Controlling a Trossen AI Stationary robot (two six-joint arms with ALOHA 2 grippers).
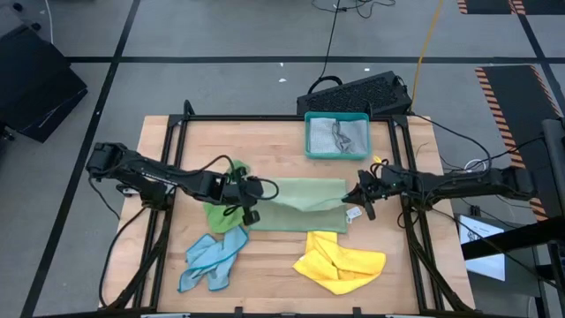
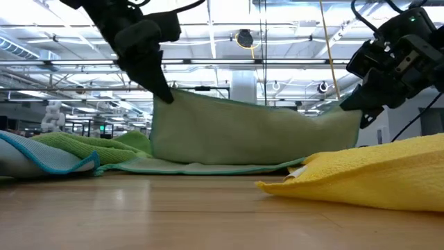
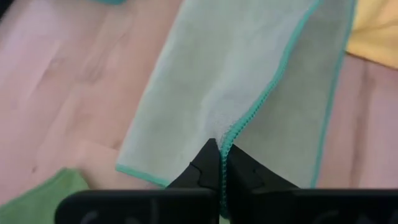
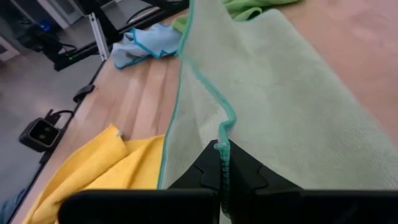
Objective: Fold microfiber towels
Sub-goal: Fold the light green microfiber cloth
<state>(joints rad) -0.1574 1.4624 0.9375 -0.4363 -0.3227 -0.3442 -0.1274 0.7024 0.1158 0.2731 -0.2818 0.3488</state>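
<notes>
Yellow microfiber towel [image 2: 374, 173], crumpled, lies closest to the low camera, at about 5 o'clock on the wooden counter [image 1: 274, 256]. Light blue microfiber towel [image 1: 212, 258] sits bunched at 7 o'clock. Pale green microfiber towel [image 1: 296, 205] with a teal stitched hem occupies the counter's centre, lower part flat on the wood, one edge lifted and stretched between both arms. Left tool [image 1: 254, 190] is at 9 o'clock of this cloth, fingers pressed together on its hem, as the left wrist view confirms. Right tool [image 1: 360, 193] is at 3 o'clock, likewise pinched tight on the opposite hem corner. Bright green microfiber towel [image 1: 221, 212] lies heaped under and beside the left tool. Rigid teal plastic tray [image 1: 309, 132] at 12 o'clock holds a grey microfiber towel [image 1: 337, 134].
</notes>
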